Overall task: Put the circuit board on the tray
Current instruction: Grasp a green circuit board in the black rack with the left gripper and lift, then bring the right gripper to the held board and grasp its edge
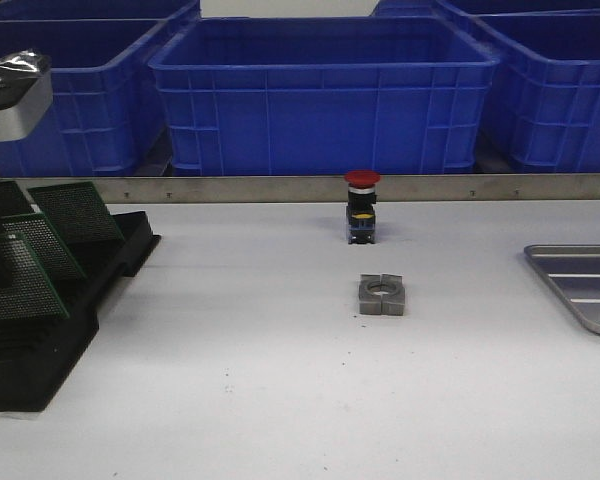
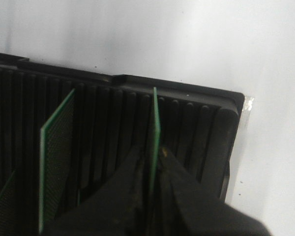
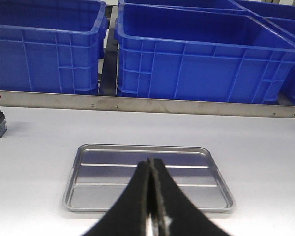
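Observation:
Four green circuit boards stand in a black slotted rack (image 1: 40,350) at the left. In the left wrist view my left gripper (image 2: 151,150) has its fingers on both sides of one board (image 2: 155,118), seen edge-on, and is shut on it in its slot near the rack's end. Another board (image 2: 56,152) stands a few slots away. The grey metal tray (image 1: 580,290) lies at the right edge of the table. My right gripper (image 3: 151,161) is shut and empty, hovering over the near side of the tray (image 3: 108,177).
A red emergency-stop button (image 1: 361,205) and a small grey metal block with a hole (image 1: 381,295) stand mid-table. Big blue crates (image 1: 320,95) line the back behind a metal rail. The left arm's wrist (image 1: 10,95) is above the rack.

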`<action>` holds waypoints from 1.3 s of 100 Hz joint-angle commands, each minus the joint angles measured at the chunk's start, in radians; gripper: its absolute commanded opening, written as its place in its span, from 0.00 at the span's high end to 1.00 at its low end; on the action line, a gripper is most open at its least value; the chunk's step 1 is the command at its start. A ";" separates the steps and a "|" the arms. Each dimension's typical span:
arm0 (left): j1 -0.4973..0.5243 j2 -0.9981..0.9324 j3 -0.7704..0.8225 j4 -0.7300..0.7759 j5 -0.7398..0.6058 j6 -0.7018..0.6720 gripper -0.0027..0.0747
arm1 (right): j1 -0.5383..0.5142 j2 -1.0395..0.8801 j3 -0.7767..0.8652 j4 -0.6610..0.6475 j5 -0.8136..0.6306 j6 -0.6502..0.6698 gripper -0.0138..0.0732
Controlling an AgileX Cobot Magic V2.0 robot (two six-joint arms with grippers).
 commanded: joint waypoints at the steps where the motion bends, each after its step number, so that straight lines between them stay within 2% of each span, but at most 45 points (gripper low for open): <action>1: -0.008 -0.033 -0.040 -0.028 0.031 -0.007 0.99 | -0.005 -0.019 0.002 -0.010 -0.076 0.001 0.91; 18: -0.008 -0.053 -0.109 -0.035 0.182 -0.007 0.99 | -0.005 -0.019 0.002 -0.010 -0.076 0.001 0.91; 25: -0.008 -0.070 -0.145 -0.086 0.232 -0.007 0.99 | -0.005 -0.019 0.002 -0.010 -0.076 0.001 0.91; 49: -0.010 -0.084 -0.193 -0.520 0.364 -0.007 0.99 | -0.005 -0.019 0.002 -0.010 -0.076 0.001 0.91; 63: -0.054 -0.084 -0.193 -0.682 0.391 -0.007 0.99 | -0.005 -0.019 0.002 -0.010 -0.076 0.001 0.91; 95: -0.244 -0.084 -0.193 -0.744 0.365 -0.007 0.99 | -0.005 -0.019 0.002 -0.010 -0.088 0.001 0.91; 106: -0.298 -0.084 -0.193 -0.773 0.365 -0.007 0.99 | -0.005 -0.019 0.002 -0.010 -0.137 0.001 0.91; 130: -0.342 -0.084 -0.193 -0.772 0.365 -0.007 0.99 | -0.005 -0.019 -0.024 -0.009 -0.112 0.002 0.91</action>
